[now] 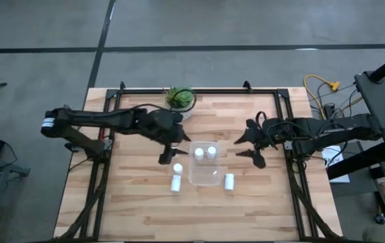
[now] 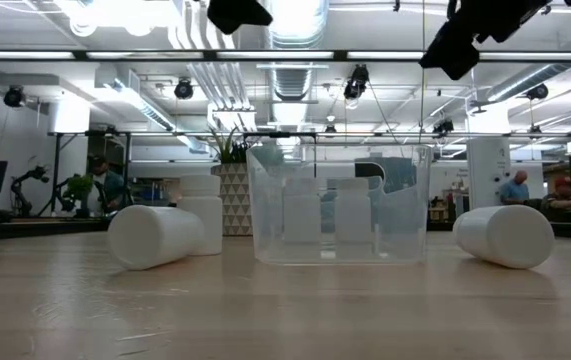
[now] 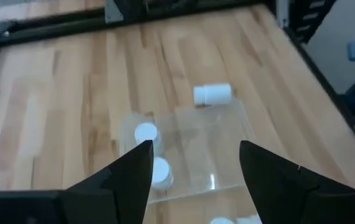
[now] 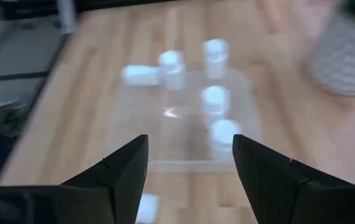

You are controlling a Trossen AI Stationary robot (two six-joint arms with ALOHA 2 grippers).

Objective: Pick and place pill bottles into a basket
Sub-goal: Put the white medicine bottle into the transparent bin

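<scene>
Left claw (image 1: pixel 168 154) open and empty, poised above the bench (image 1: pixel 131 202) just beside the basket (image 1: pixel 204 177), near an upright pill bottle (image 1: pixel 177 167) and one lying down (image 1: pixel 176 183). Right claw (image 1: pixel 251 145) also open, empty, on the basket's other side — a third loose bottle (image 1: pixel 229 181) lies close. Two bottles (image 1: pixel 205 152) already stand inside. Best approach: descend straight over the upright bottle, straddle it below the cap, close squarely — avoid nudging the tub.
</scene>
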